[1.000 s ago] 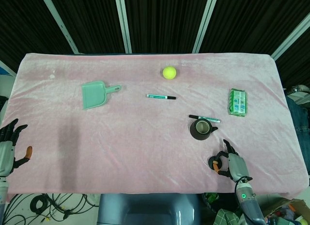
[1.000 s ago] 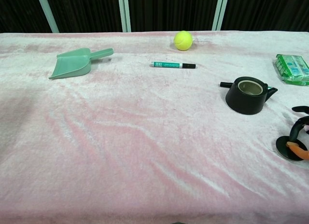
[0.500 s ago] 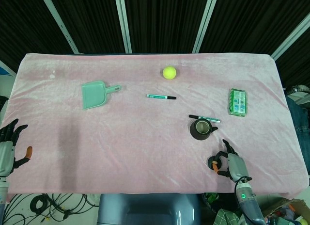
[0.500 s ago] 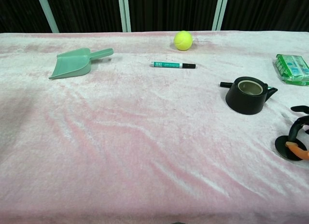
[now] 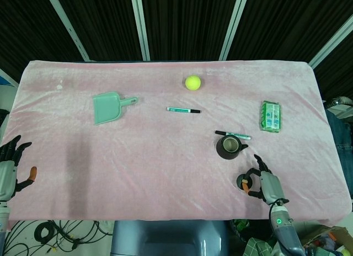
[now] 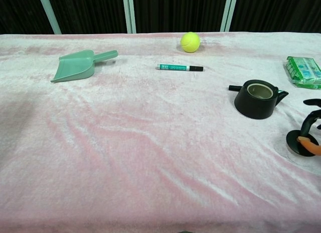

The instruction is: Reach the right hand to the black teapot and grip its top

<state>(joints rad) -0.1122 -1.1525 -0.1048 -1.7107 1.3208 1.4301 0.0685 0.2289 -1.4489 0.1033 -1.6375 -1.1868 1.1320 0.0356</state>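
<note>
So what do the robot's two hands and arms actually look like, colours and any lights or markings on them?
The right hand has a pale grey back, black fingers and an orange-tipped thumb. Its wrist is a grey cylinder with a small glowing green light. The left hand at the table's edge matches: grey back, black fingers, orange thumb tip. No sleeves or printed markings are legible, and no cables show on the arms themselves.

We see a bench [image 5: 165,173] draped in pink cloth. A green dustpan [image 5: 109,107] lies at far left, a yellow-green ball [image 5: 192,82] near the far edge, and 1 teal marker [image 5: 183,110] just in front of it. A green packet [image 5: 271,116], perhaps tissues, sits at right.
</note>
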